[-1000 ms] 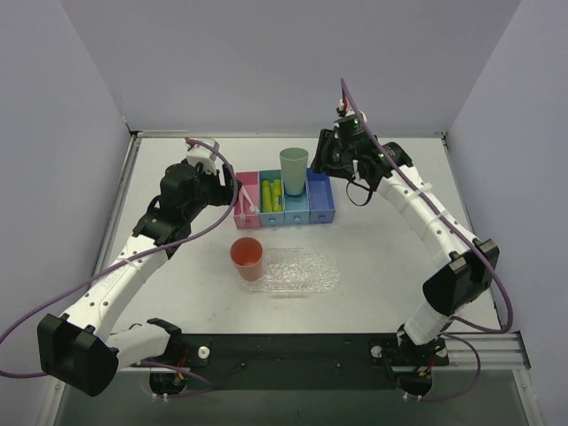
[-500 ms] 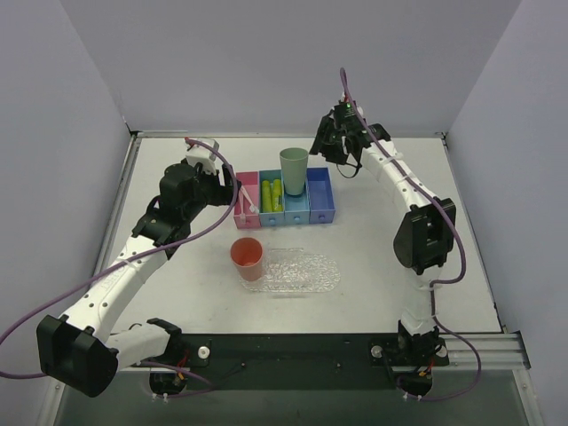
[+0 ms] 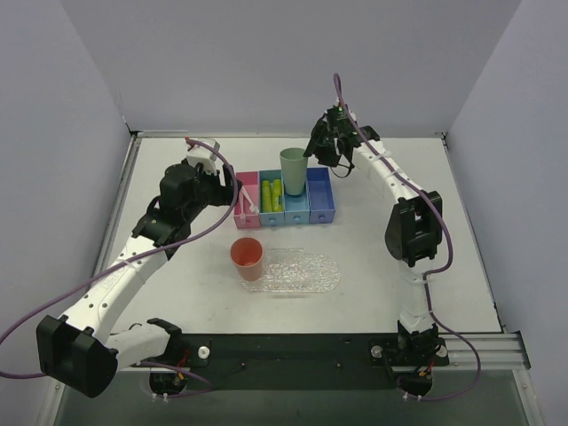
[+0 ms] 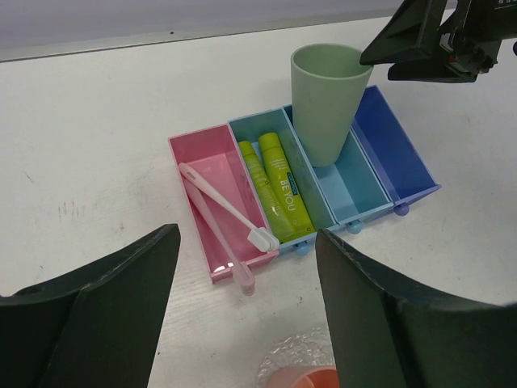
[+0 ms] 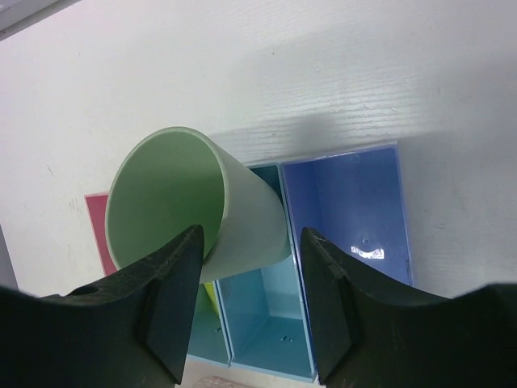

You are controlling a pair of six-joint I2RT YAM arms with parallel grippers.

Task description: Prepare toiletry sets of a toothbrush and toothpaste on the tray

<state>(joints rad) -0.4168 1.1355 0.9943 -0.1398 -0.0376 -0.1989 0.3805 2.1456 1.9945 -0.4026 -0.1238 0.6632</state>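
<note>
**Now the right gripper (image 3: 319, 149) swings in beside the green cup (image 3: 294, 169)**

Top view: over the past second the right gripper has shifted toward the upper centre of the frame. It now hangs spread just right of the cup, which still stands in the row of bins (image 3: 321, 202). The left gripper (image 3: 238, 199) has not moved. The tray (image 3: 306, 273), at lower centre, has only an orange cup (image 3: 247, 256) at its left end.

Left wrist: the wide, empty jaws frame the toothbrush (image 4: 212, 192) pair in the pink bin (image 4: 198, 153) and the toothpaste (image 4: 283, 182) tubes in the next bin.

Right wrist: the parted jaws flank the cup's side and grip nothing. No set is laid out yet, and the cup looks like the next target.
</note>
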